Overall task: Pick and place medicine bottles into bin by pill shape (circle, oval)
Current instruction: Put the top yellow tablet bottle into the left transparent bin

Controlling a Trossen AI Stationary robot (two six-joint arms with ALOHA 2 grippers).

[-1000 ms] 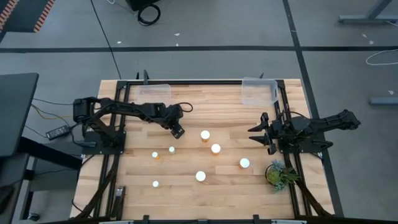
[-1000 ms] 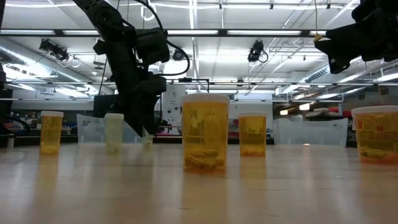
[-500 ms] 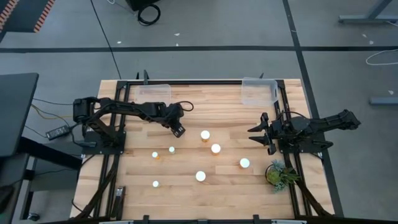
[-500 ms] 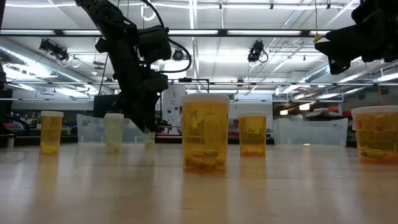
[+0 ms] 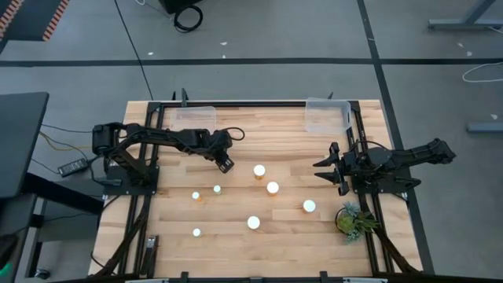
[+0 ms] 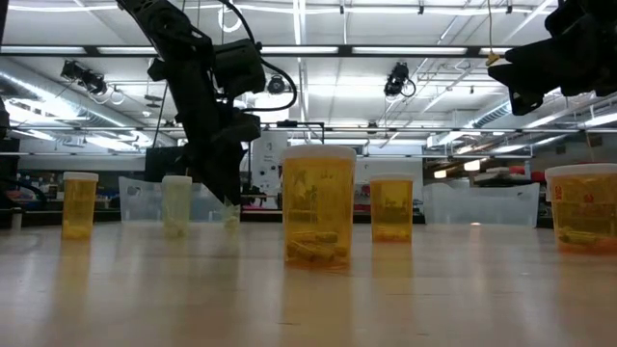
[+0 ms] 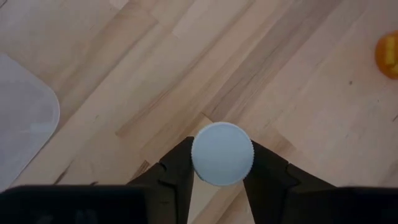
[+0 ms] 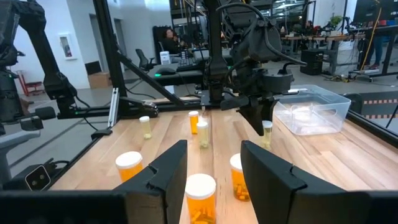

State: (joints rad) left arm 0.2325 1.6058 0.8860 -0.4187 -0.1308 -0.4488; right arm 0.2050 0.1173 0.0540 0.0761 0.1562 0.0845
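Here the wooden bench point(image 5: 236, 236) carries everything: two clear bins at its far edge, the left bin point(image 5: 191, 117) and the right bin point(image 5: 326, 115), a small green plant point(image 5: 353, 219) near the right corner, and the white-capped medicine bottles point(image 5: 272, 188) scattered across the middle, upright and well apart from one another. The left arm reaches in from its base, and the left hand point(image 5: 225, 164) stands low over the bench, just in front of the left bin. Its wrist view shows the two dark fingers point(image 7: 176, 176) pressed against either side of a round white cap point(image 7: 222, 153), so the hand is gripping one bottle point(image 6: 230, 209) that seems to stand on the boards, not yet raised. The right hand point(image 5: 335, 176) waits at the right edge with its fingers partly open on nothing, level with the middle bottles. To do this step well, the lift should probably go straight up, so the bottle does not tip in a grip that sits high on it. The pill shape inside cannot be read here, so the right bin for it stays a guess; the nearer one needs only a short carry, and release should come once the bottle is over the bin's rim
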